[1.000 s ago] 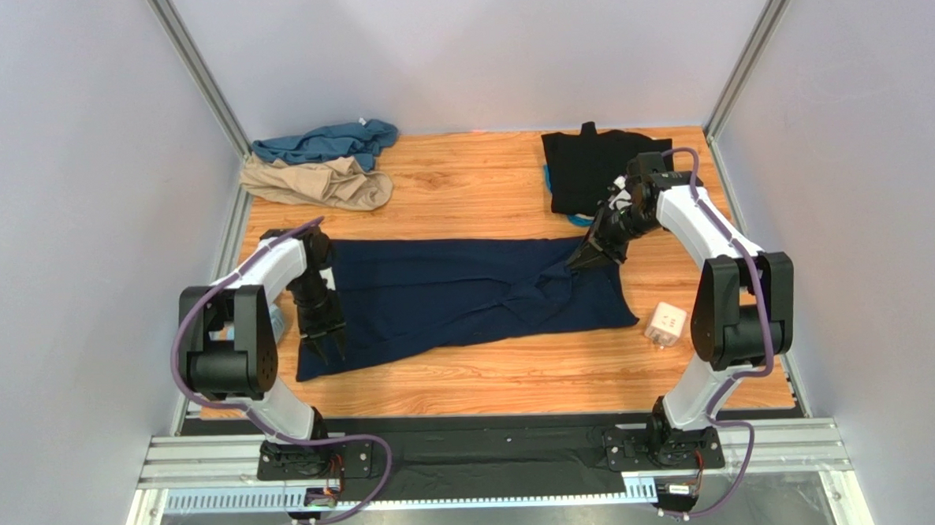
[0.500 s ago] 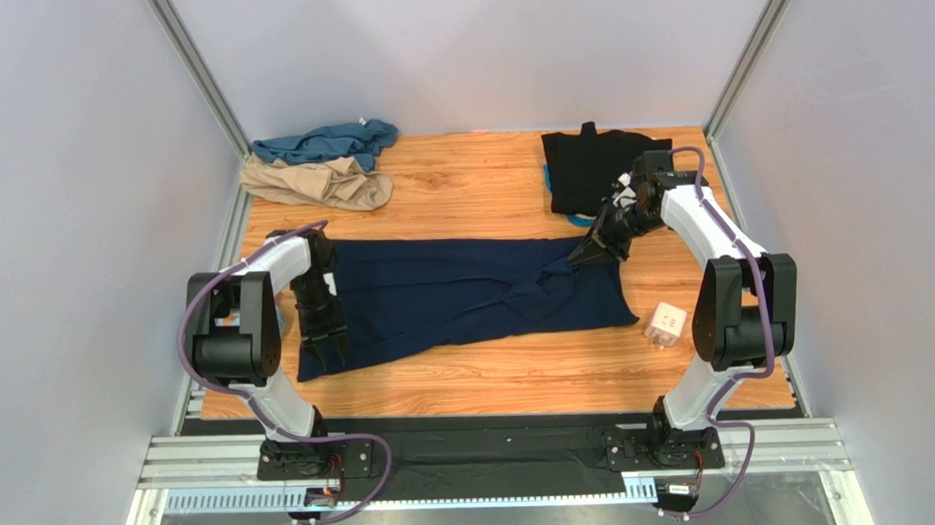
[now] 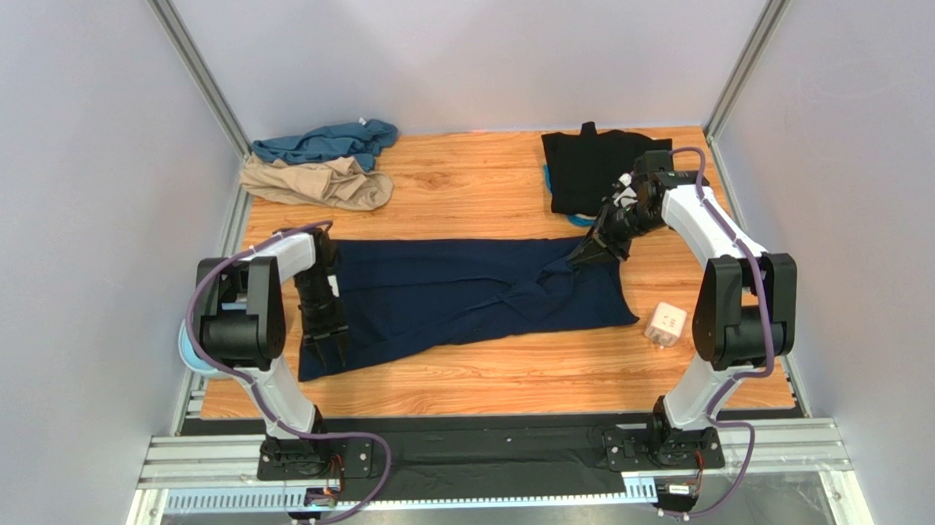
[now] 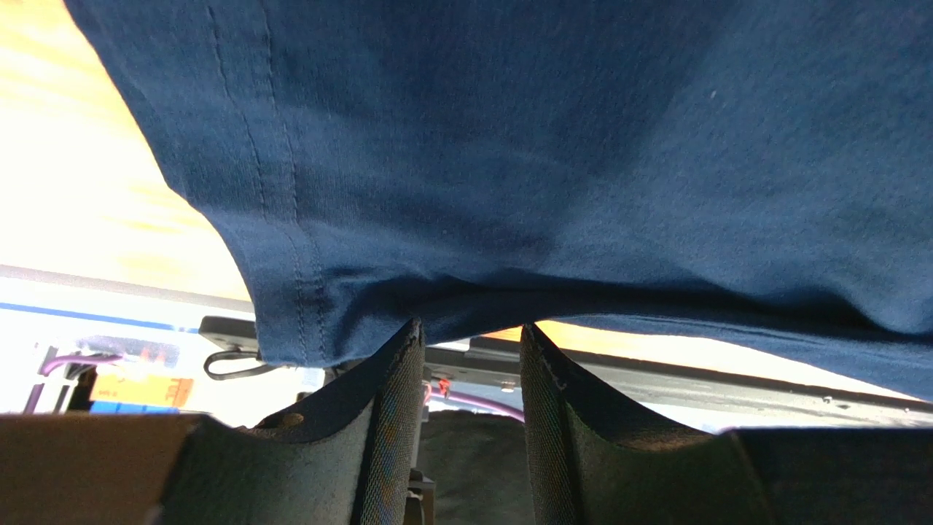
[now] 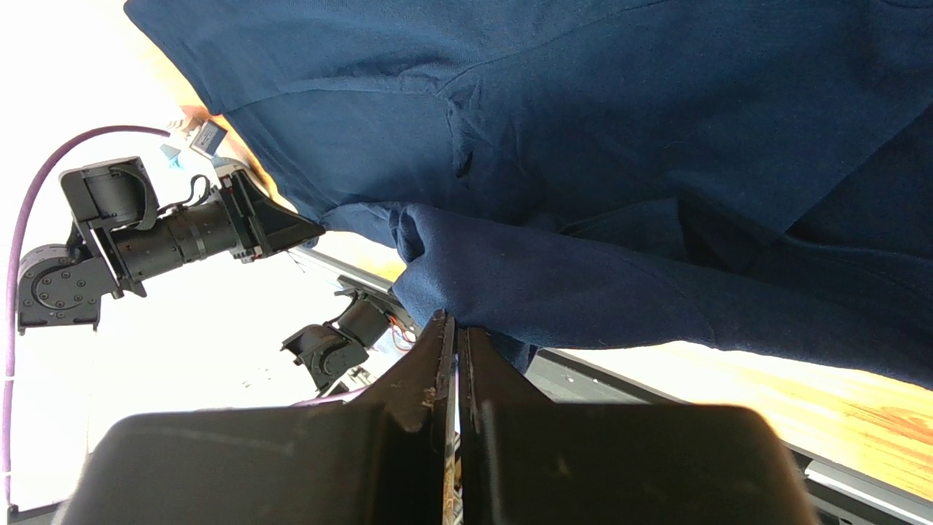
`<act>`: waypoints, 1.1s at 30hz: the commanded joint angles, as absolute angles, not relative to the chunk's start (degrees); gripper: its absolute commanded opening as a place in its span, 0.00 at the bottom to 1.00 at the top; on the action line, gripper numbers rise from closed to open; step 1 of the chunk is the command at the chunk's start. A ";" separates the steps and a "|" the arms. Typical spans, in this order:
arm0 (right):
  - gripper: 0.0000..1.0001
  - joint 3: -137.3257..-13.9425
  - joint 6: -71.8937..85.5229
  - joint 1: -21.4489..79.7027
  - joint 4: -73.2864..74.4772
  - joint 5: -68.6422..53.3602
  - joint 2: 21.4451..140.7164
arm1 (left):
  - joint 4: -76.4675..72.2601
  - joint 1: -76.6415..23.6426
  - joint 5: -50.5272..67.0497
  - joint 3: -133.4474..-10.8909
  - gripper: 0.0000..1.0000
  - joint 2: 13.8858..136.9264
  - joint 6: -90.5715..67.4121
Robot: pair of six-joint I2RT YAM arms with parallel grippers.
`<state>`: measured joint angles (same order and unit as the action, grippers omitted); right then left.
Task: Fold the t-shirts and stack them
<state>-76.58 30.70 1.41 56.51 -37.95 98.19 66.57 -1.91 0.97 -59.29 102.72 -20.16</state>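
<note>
The dark navy t-shirt (image 3: 462, 292) lies spread lengthwise across the middle of the wooden table (image 3: 469, 191). My left gripper (image 3: 325, 343) stands open at its near left hem, and in the left wrist view the navy cloth (image 4: 548, 153) rests just beyond the parted fingertips of that gripper (image 4: 471, 334). My right gripper (image 3: 587, 255) is shut on a bunched fold at the shirt's far right corner; the right wrist view shows this gripper (image 5: 458, 328) pinching the navy fold (image 5: 569, 284). A black t-shirt (image 3: 587, 169) lies folded at the back right. Teal (image 3: 325, 141) and tan (image 3: 321, 184) t-shirts lie crumpled at the back left.
A small white cube (image 3: 666, 323) sits on the table right of the navy shirt, close to the right arm. A pale blue ring (image 3: 185, 344) shows at the table's left edge behind the left arm. Grey walls enclose the table on three sides.
The left gripper's jaws have opened a little wider at the hem and the left arm's elbow has swung inward. The right gripper has kept its fold in place.
</note>
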 commanded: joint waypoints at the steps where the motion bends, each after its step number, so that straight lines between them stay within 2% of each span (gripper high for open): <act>1: 0.00 -79.45 31.82 0.97 55.37 -39.64 97.65 | 66.45 -2.11 0.35 -61.00 0.44 104.06 -19.42; 17: 0.00 -79.28 32.17 0.53 55.46 -40.25 96.59 | 65.92 -3.34 -2.90 -62.14 0.37 108.45 -19.43; 20: 0.00 -78.93 32.17 0.53 55.37 -40.25 96.42 | 65.83 -3.34 -3.08 -62.14 0.31 108.72 -19.42; 24: 0.00 -78.31 32.08 0.53 55.28 -40.17 96.33 | 65.65 -3.43 -3.08 -62.23 0.18 108.37 -19.34; 32: 0.00 -78.05 31.55 -1.13 55.55 -40.17 95.72 | 66.27 -3.43 -1.76 -64.77 0.10 106.00 -18.37; 33: 0.00 -77.87 31.47 -1.32 55.63 -40.17 95.63 | 66.62 -3.43 -1.06 -65.47 0.01 105.65 -18.11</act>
